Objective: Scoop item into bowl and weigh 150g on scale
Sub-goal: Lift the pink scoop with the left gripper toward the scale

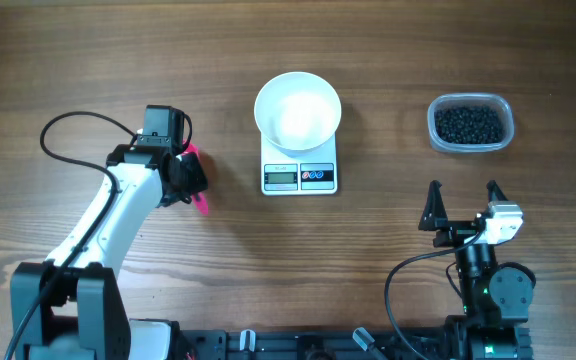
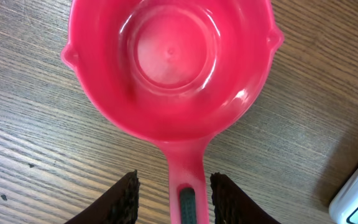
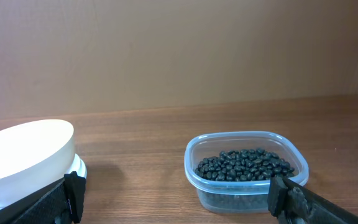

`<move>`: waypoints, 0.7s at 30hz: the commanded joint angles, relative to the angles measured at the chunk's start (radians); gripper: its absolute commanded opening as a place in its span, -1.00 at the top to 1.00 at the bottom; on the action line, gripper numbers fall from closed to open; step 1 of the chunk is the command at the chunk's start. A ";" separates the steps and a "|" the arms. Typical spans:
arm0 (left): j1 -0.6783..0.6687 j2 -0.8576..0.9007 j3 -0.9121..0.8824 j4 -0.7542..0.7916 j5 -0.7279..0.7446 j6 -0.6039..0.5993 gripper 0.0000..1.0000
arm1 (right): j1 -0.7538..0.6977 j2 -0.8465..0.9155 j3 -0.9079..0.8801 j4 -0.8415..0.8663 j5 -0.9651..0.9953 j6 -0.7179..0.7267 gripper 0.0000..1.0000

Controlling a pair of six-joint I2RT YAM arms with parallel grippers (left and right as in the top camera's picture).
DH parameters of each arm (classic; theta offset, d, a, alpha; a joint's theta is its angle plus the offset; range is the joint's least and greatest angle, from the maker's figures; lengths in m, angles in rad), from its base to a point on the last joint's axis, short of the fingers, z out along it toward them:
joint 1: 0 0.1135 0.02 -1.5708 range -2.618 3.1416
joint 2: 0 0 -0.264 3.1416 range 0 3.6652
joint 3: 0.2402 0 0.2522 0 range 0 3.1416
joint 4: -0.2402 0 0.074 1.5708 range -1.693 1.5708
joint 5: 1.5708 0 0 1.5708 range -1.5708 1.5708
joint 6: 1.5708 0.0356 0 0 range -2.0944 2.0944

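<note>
The right claw (image 1: 463, 205) sits nearest the base, jaws wide apart and empty. The left claw (image 2: 174, 186) straddles the handle of the pink scoop (image 2: 169, 62), jaws apart with a gap on each side; the scoop rests empty on the desk (image 1: 68, 60). Farther out, the scale (image 1: 299, 177) carries the empty bowl (image 1: 298, 110). The beans (image 1: 470, 123) fill the tub (image 1: 509, 110) at far right. Step in hand: taking up the scoop. Next move: close squarely on the handle, lift, carry to the tub.
</note>
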 commanded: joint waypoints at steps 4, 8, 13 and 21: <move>-0.025 0.074 0.019 0.016 0.020 -0.069 0.18 | 0.008 -0.006 -0.001 0.002 -0.016 -0.006 -0.99; -0.025 0.077 0.019 0.045 -0.002 -0.097 0.26 | 0.008 -0.006 -0.001 0.002 -0.016 -0.005 -0.99; -0.025 0.099 0.019 0.044 -0.008 -0.097 0.32 | 0.008 -0.006 -0.001 0.002 -0.016 -0.006 -1.00; -0.025 0.127 0.019 0.045 -0.005 -0.097 0.53 | 0.008 -0.006 -0.001 0.002 -0.016 -0.005 -1.00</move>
